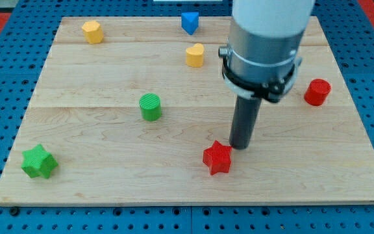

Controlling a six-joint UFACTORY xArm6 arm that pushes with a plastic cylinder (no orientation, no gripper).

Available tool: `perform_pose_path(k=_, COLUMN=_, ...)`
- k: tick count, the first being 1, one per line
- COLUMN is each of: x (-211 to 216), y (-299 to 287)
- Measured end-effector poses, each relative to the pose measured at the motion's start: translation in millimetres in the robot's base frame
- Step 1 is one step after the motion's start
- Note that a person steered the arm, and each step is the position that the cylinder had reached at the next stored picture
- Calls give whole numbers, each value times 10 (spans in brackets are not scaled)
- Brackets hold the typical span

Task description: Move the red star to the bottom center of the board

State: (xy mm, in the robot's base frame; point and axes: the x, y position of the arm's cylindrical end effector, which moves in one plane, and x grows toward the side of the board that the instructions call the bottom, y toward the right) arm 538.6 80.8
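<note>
The arm carries no claw, so nothing is clenched or released here – contact is made only by my tip (241, 145), the lower end of a straight dark rod below a grey cylindrical housing. My tip stands just beside the red star (217, 157), at its upper-right point, touching or nearly so; the exact contact cannot be resolved. The red star lies low on the tabletop (109, 188), slightly to the view's right of centre and near the bottom edge. Judged from this layout, the remaining travel is short: a push toward the view's left and slightly down should finish it. Keep the push line through the star's middle, since a star's points tend to catch off-centre and spin the block aside. Approach slowly – the bottom edge is near, and overshoot could send the block off. The blocks look like ribbed plastic with a matte finish; the tabletop is pale, smooth wood in jointed planks. Well apart stand a green star (39, 162), a green cylinder (150, 106), a red cylinder (317, 91), a yellow heart (195, 55), a yellow block (92, 31) and a blue block (189, 21).
</note>
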Motion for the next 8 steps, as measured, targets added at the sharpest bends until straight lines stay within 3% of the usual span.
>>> perform_pose_path(k=3, x=442, y=741)
perform_pose_path(k=6, x=802, y=756)
perform_pose_path(k=7, x=792, y=499)
perform_pose_path(k=8, x=800, y=-584)
